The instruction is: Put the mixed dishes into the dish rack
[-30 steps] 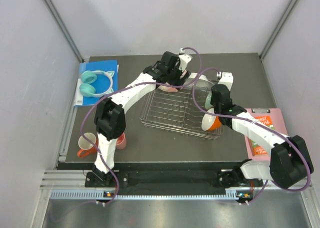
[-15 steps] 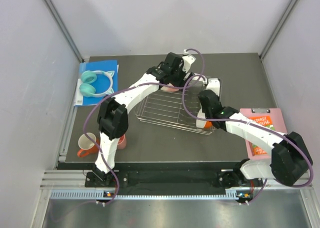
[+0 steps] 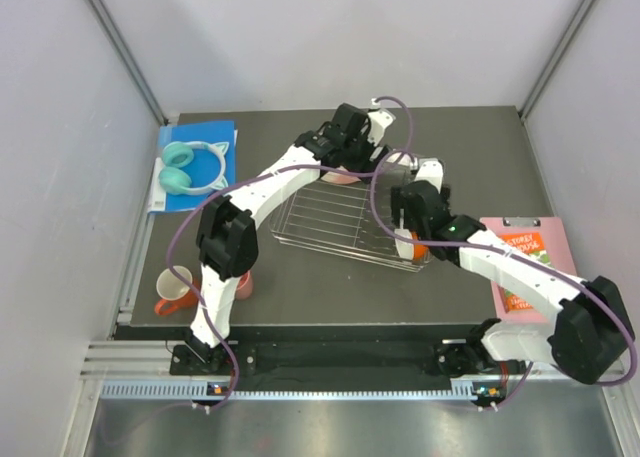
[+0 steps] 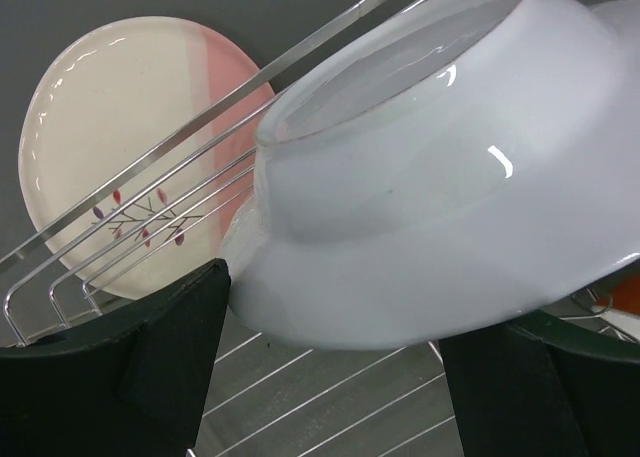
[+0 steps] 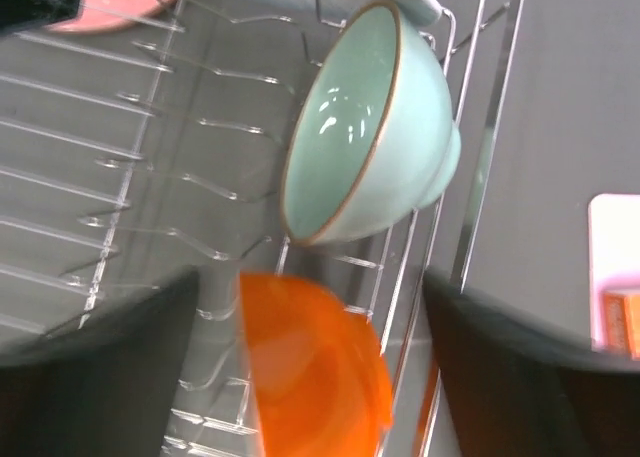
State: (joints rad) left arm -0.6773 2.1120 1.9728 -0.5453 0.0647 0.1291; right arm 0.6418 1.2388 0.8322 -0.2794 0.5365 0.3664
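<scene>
Watching the right gripper [image 5: 310, 307], fingers apart around the orange bowl [image 5: 310, 387] in the dish rack's [image 3: 330, 212] near right corner, I am hoping for a straight lift clear of the mint-green bowl [image 5: 350, 127], while the left gripper [image 4: 332, 312] is straddling the white bowl [image 4: 430, 177] at the far edge, clamped or not I cannot tell.

No legible text anywhere. Pink clipboard [image 3: 558, 239], well off to the right of the right gripper [image 3: 408, 235] and its jaws, carries an orange-and-green printed card [image 3: 530, 245]. Its white lettering is too small to read.
</scene>
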